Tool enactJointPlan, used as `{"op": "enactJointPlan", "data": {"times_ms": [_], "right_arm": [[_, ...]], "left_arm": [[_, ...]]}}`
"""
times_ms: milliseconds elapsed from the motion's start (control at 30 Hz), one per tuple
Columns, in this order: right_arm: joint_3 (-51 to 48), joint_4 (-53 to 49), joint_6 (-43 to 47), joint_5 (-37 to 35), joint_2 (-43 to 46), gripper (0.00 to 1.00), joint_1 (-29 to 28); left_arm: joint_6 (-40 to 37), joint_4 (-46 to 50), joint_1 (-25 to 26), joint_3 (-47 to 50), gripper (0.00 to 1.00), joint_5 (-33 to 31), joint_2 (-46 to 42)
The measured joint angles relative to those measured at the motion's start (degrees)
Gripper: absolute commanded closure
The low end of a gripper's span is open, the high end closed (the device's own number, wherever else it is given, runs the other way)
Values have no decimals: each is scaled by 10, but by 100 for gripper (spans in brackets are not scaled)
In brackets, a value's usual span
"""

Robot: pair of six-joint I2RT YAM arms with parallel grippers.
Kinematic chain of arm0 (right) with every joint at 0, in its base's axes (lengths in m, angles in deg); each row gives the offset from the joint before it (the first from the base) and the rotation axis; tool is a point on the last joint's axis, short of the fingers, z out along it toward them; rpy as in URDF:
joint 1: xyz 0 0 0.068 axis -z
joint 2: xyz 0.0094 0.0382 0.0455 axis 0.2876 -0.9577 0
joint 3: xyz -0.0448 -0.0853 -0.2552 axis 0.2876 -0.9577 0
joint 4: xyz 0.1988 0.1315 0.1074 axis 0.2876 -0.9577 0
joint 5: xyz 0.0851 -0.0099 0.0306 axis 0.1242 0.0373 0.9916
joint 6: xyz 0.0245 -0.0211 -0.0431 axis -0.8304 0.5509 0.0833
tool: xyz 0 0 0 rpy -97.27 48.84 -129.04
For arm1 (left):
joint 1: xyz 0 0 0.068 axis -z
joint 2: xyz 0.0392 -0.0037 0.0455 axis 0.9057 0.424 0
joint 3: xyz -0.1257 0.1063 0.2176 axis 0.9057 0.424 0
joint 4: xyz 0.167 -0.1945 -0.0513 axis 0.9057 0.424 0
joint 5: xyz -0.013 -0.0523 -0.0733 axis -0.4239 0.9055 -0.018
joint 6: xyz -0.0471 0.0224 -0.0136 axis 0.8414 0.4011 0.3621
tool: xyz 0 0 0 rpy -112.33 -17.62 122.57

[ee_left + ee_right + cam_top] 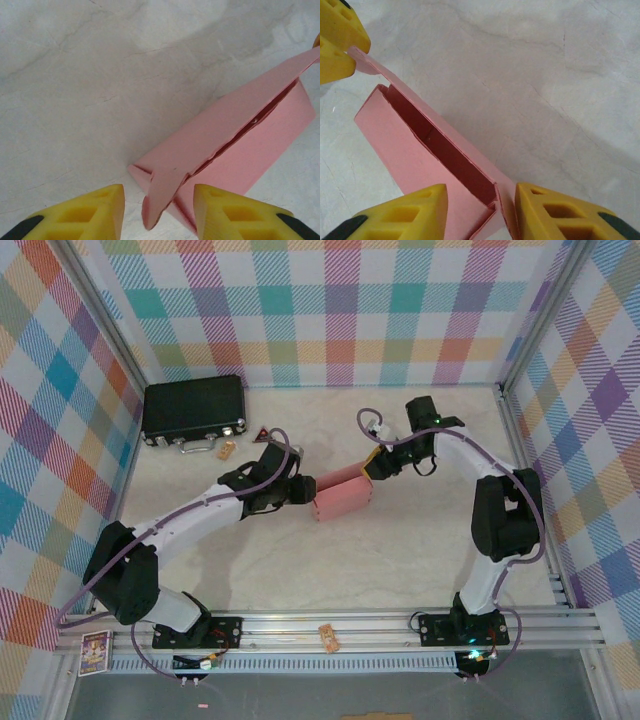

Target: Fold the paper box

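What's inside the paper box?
Through its open slit, the paper box shows only darker pink inner walls, no contents seen; its own card covers the floor and corners.

The box [240,150] is showing thin pink card, matt and smooth, with slightly rough cut edges. The table [400,560] is looking like pale marbled laminate, smooth and carrying a faint sheen. The fingers [100,210] are appearing as matt yellow moulded plastic. The case [193,408] is showing a black hard shell with bright metal latches, and the rail [380,625] is gleaming like brushed aluminium.
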Motion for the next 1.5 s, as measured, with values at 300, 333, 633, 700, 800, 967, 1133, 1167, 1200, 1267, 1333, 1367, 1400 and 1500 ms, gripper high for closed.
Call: {"op": "enactJointPlan", "data": {"times_ms": [300,333,633,700,800,967,1133,1167,1200,1267,1333,1367,1400,1500], "right_arm": [[0,1,-22,-12,0,67,-3],[0,1,-26,-15,0,67,-3],[-20,21,-53,-47,17,68,-14],[-23,25,-59,-55,22,68,-14],[-25,32,-64,-64,26,72,-14],[-27,34,-77,-75,31,81,-14],[-39,45,-96,-82,38,88,-18],[-42,48,-102,-86,42,89,-19],[-45,51,-108,-90,45,90,-20],[-50,55,-120,-96,50,93,-21],[-54,62,-133,-103,52,94,-24],[-57,66,-138,-106,52,95,-26],[-60,70,-145,-110,53,95,-28],[-72,76,-167,-122,56,95,-33]], "left_arm": [[3,-7,0,-9,74,7,9],[4,-7,0,-9,74,7,10],[11,-2,0,-17,77,8,18],[11,3,0,-21,78,8,19],[13,10,0,-24,78,8,19],[15,10,0,-25,83,8,22],[30,8,0,-31,90,8,34],[33,8,0,-33,90,8,35],[37,8,0,-35,90,8,37],[42,8,0,-36,91,8,39],[45,8,0,-36,91,8,40],[45,9,0,-36,91,8,41],[47,10,0,-36,92,8,43],[54,13,0,-36,92,9,47]]}}
